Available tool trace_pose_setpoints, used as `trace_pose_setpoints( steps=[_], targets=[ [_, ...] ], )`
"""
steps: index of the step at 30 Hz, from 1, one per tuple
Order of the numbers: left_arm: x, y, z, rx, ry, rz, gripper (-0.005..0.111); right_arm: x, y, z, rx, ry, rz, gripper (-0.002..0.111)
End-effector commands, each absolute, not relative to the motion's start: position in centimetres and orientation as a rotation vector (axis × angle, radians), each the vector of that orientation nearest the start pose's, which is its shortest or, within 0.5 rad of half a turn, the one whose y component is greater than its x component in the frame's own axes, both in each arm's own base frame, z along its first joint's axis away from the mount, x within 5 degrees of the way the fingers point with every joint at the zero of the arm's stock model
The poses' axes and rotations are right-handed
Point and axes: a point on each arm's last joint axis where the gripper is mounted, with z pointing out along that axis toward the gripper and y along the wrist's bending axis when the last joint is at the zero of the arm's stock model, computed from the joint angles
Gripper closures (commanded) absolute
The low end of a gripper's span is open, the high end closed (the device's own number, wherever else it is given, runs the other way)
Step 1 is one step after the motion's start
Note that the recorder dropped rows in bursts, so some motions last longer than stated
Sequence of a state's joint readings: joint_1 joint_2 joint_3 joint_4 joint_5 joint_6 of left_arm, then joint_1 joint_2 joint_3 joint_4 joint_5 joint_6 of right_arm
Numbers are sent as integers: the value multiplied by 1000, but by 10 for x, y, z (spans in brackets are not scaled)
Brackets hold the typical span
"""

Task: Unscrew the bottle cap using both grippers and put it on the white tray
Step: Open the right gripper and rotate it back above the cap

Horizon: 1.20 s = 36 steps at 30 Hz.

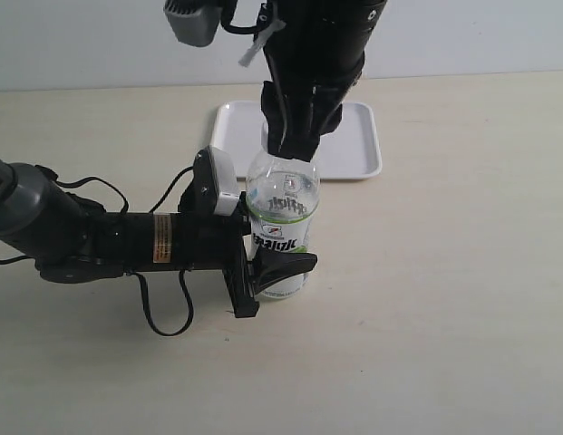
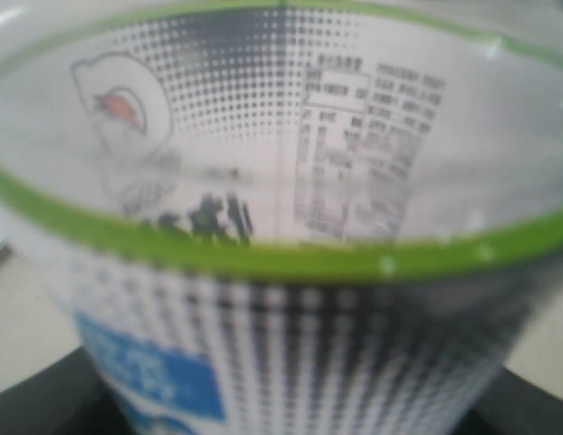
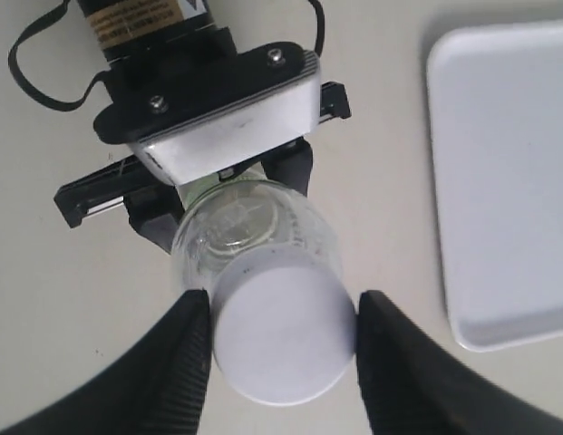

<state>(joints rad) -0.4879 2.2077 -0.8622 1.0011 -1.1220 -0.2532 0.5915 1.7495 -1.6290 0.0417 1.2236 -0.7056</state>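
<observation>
Right gripper (image 3: 281, 355) pinches the bottle cap (image 3: 279, 326), left gripper (image 1: 277, 261) clamps the bottle (image 1: 283, 195): cap not yet off, white tray (image 1: 358, 149) waiting, 2 steps left.

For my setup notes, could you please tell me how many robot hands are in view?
2. The left hand grips the labelled bottle from the side; the right hand sits above it, fingers pressed on both sides of the bottle cap.

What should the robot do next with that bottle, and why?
Probably twist the bottle cap: the right gripper has its fingers against both sides of it, the left gripper clamps the bottle upright, and the cap is still on.
</observation>
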Motion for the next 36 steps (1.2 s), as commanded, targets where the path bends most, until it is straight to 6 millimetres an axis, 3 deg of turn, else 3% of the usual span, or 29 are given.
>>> trace_pose_setpoints(
  steps=[1,10,16,20,22,25,26,28,29,32,36],
  targets=[
    [278,-225,72,1297,1489,-913,107,305,210,317,-1897,2105,-17,108],
    [278,-225,72,1297,1489,-913,107,307,208,317,-2180,1825,-109,108],
    [279,-225,71,1300,1495,-908,107,307,207,317,-2431,1501,-181,108],
    [279,-225,71,1300,1495,-908,107,307,207,317,-2462,1453,-189,108],
    [279,-225,71,1300,1495,-908,107,307,207,317,-2460,1456,-189,106],
    [279,-225,71,1300,1495,-908,107,306,207,320,-2413,1516,-182,91],
    [279,-225,71,1300,1495,-908,107,305,206,322,-2390,1539,-180,83],
    [279,-225,71,1300,1494,-906,107,302,204,328,-2272,1673,-160,57],
    [279,-225,71,1300,1494,-906,107,301,203,331,-2215,1730,-151,50],
    [279,-225,71,1301,1493,-905,107,297,201,338,-2044,1894,-116,42],
    [279,-225,71,1301,1493,-905,107,296,200,340,-1776,2130,-52,42]
  ],
)
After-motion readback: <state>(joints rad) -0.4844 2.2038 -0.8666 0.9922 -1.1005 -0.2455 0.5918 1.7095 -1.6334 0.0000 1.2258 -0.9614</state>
